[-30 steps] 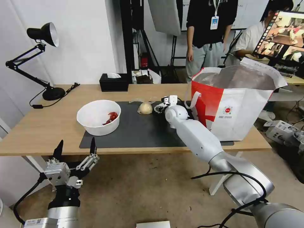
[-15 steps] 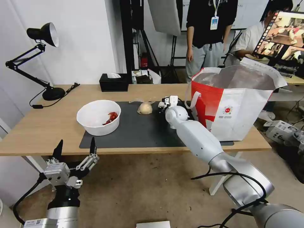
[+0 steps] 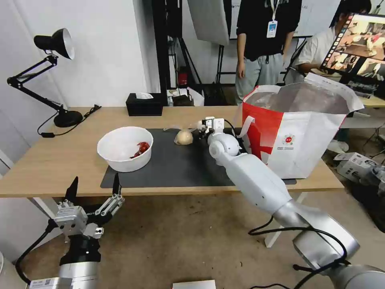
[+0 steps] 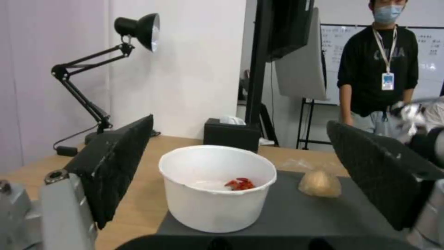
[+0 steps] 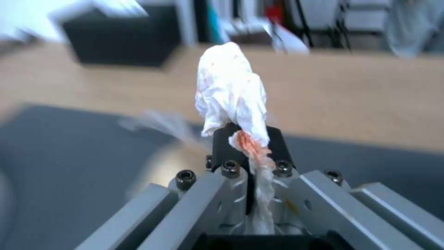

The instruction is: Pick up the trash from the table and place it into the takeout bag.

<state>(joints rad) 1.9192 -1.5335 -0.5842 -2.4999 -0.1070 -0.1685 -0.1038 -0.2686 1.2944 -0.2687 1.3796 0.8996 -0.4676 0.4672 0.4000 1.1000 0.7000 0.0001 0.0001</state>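
left gripper: parked in front of the table's near edge, above tabletop height, black fingers spread wide with nothing between them

table: long light-wood top with a dark grey mat across the middle

bowl: white round one on the mat's left end, a few red shell scraps sitting inside

right gripper: arm stretched out over the mat, gripper up above the mat's far side, just left of the bag; jaws pinched tight on the tissue

tissue: crumpled white wad with reddish stains, sticking out past the fingertips, lifted clear of the mat

clear bag: beige lump inside, lying on the far part of the mat, just beside the right gripper

takeout bag: big red-and-white tote standing upright at the right end of the table, mouth open, silver lining showing, white strap handle hanging toward the gripper

back stuff: black tissue box near the far edge, desk lamp at the far left corner
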